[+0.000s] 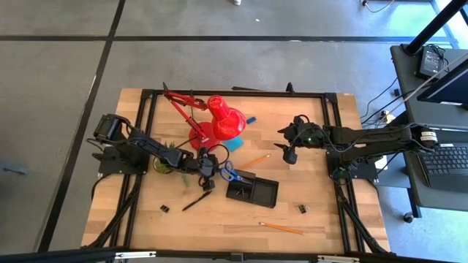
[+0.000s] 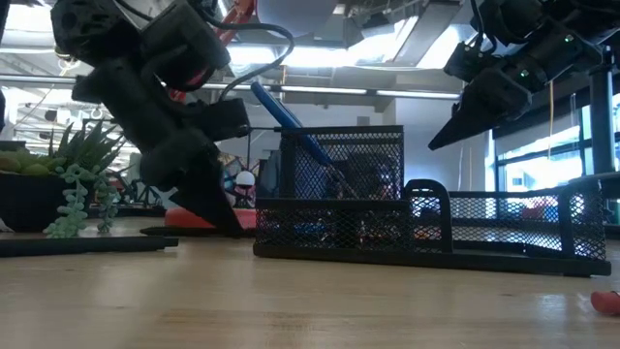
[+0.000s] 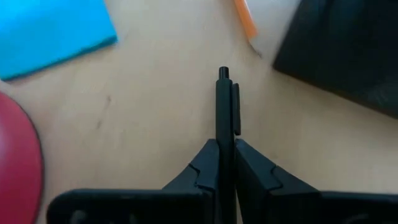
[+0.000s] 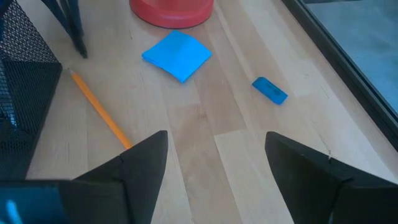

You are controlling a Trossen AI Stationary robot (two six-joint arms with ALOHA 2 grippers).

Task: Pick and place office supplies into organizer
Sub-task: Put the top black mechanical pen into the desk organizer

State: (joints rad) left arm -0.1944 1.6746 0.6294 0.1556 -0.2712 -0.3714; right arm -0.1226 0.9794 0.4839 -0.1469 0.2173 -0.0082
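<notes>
Taking the black mesh organizer [image 1: 251, 190] as the landmark, the green potted plant [image 1: 165, 161] is seen far to its left on the wooden counter [image 1: 219, 219]. A small binder clip [image 1: 165, 210] and a loose black pen [image 1: 196, 201] lie to the organizer's lower left. The left end effector [image 1: 206, 179] is found just left of the organizer, clenched on a black pen [image 3: 224, 118] held between its fingers [image 3: 255, 171]. Blue-handled scissors [image 1: 229, 172] are seen at the organizer's left end, standing in its tall compartment in the low view. The red desk lamp [image 1: 216, 120] and the blue note pad [image 1: 232, 145] lie above the organizer, with the blue eraser [image 4: 270, 90] beyond them. An orange pencil [image 1: 255, 161] lies just above the organizer, another pencil [image 1: 281, 229] below it, and a second clip [image 1: 302, 209] to its right. The right end effector [image 1: 287, 150] hangs to the upper right, released, its fingers [image 4: 140, 168] spread wide. No readable writing is seen.
</notes>
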